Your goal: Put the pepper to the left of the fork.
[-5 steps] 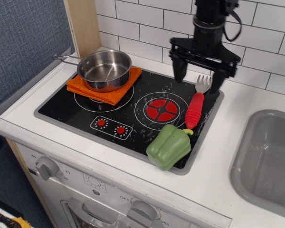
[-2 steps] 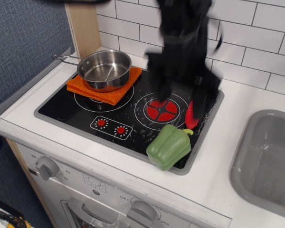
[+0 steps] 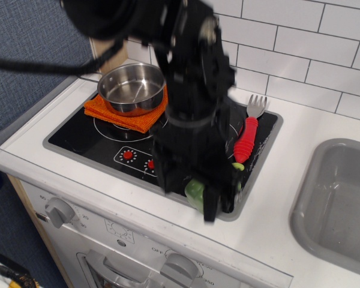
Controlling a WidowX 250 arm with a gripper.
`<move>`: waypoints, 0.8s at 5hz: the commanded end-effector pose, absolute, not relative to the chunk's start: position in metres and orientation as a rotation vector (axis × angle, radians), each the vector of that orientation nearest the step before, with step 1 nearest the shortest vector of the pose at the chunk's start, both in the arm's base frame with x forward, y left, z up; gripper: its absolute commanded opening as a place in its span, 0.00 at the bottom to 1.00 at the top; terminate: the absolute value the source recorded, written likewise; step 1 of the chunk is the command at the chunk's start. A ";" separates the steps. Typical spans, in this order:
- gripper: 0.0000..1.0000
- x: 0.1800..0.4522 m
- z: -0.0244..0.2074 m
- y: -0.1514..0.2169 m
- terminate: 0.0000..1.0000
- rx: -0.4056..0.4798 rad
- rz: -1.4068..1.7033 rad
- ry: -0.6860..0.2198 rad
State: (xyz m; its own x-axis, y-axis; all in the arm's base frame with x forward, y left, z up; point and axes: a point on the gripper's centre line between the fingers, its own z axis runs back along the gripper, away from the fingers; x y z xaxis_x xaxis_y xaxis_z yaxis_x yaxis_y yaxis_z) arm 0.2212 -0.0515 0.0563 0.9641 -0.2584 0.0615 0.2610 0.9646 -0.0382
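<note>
The green pepper [image 3: 195,191] lies at the front right corner of the black toy hob [image 3: 78,135]. It is mostly hidden by my arm; only a small green patch and the stem tip show. My black gripper [image 3: 190,196] is low over it, blurred, with its fingers [image 3: 211,209] open, one in front of the pepper and the other off to its left. I cannot tell if they touch it. The fork [image 3: 247,138], with a red ribbed handle and a silver head, lies along the hob's right edge, just behind and right of the pepper.
A steel pot [image 3: 131,88] sits on an orange cloth [image 3: 106,113] at the hob's back left. A grey sink [image 3: 342,204] is at the right. The white tiled wall [image 3: 312,54] is behind. Oven knobs [image 3: 60,211] are on the front below.
My arm has swung from behind the fork, forward across the hob, and now covers the pepper. The pepper and fork have not moved.
</note>
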 end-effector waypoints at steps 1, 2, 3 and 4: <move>1.00 0.238 0.053 -0.057 0.00 -0.025 -0.301 -0.089; 1.00 0.248 0.054 -0.061 0.00 -0.011 -0.313 -0.094; 1.00 0.255 0.056 -0.057 0.00 0.012 -0.305 -0.101; 1.00 0.259 0.056 -0.051 0.00 0.024 -0.294 -0.091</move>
